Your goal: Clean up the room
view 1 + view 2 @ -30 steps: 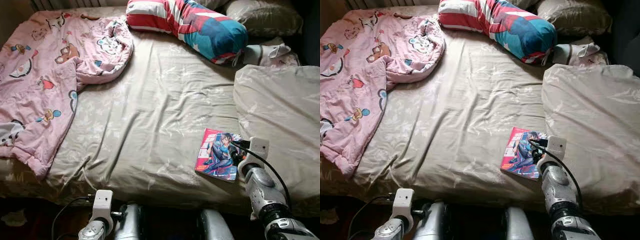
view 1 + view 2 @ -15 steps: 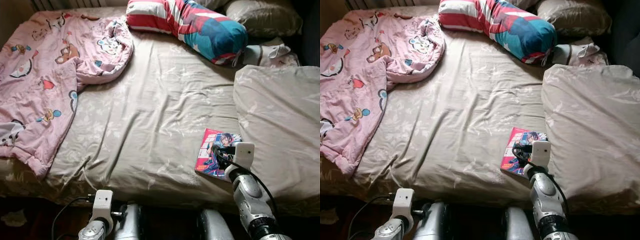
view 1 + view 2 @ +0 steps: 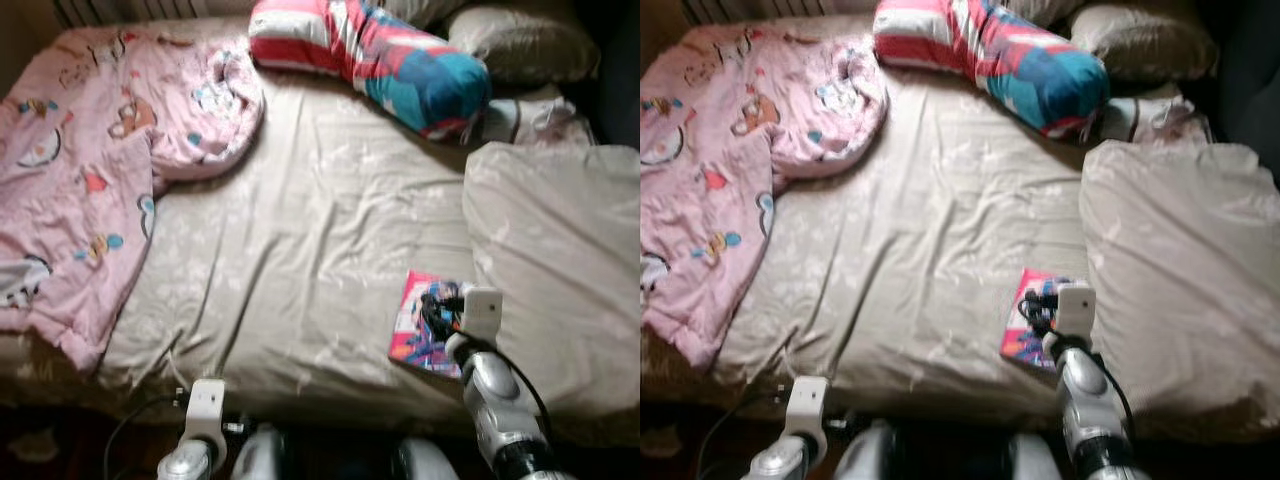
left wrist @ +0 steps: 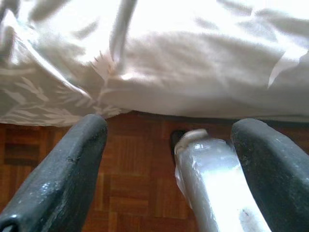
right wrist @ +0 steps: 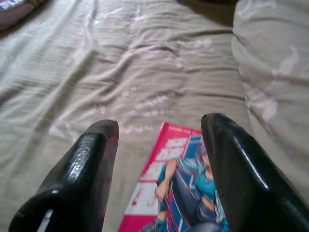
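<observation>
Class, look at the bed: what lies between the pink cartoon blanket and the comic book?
Only bare, wrinkled beige bedsheet separates the pink cartoon blanket from the comic book; nothing else rests on that stretch, as both eye views show.

My right arm (image 3: 500, 400) reaches forward over the bed edge, its gripper (image 5: 159, 164) spread wide just above the book (image 5: 178, 193). My left gripper (image 4: 169, 159) hangs in front of the bed edge, a little above the height of the bed top, fingers (image 4: 63, 179) apart, holding nothing.
</observation>
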`<state>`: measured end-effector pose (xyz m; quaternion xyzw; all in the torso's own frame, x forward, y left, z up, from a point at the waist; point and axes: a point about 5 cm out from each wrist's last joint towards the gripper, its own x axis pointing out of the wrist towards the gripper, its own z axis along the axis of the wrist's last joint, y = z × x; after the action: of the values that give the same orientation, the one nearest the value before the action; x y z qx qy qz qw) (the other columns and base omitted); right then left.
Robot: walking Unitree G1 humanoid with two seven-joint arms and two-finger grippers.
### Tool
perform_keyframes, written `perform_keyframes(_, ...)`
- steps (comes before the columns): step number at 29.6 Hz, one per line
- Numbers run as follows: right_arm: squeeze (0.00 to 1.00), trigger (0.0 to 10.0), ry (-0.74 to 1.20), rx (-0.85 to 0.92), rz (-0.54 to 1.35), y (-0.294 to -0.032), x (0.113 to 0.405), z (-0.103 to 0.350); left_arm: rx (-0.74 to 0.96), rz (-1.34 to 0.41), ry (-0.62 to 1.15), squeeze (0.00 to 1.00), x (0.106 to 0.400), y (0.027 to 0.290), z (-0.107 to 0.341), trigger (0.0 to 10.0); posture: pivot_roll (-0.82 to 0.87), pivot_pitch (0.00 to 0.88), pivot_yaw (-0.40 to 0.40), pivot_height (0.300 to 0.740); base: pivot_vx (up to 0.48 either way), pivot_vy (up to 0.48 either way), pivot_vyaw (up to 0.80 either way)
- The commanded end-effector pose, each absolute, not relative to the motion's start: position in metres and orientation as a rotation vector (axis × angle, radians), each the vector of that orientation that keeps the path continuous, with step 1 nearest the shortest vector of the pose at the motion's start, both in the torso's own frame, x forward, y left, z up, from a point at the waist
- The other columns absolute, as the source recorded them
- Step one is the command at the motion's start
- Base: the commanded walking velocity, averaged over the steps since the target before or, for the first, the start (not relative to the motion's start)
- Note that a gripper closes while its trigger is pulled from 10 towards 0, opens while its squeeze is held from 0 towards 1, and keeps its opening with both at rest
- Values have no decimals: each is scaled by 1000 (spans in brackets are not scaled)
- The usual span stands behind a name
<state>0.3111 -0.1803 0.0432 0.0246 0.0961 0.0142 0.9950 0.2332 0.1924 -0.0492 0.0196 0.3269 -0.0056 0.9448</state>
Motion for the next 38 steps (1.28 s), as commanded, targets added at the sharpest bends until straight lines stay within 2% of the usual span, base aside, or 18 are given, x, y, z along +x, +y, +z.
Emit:
perform_keyframes(1,0,10000,196,46,30,-179,308,40,46,-2,716,0,222,196,-57,10000,-54,201,76,724,0,0,0)
perform_keyframes(16,0,10000,192,25,26,-177,308,40,38,16,738,0,219,199,-59,10000,-51,199,78,729,0,0,0)
perform_keyframes(22,0,10000,160,-4,66,-172,308,43,42,14,747,0,217,199,-60,10000,-52,195,78,729,0,336,390)
perform_keyframes(38,0,10000,159,16,32,-176,309,43,43,12,755,0,215,198,-61,10000,-53,178,77,729,0,440,0)
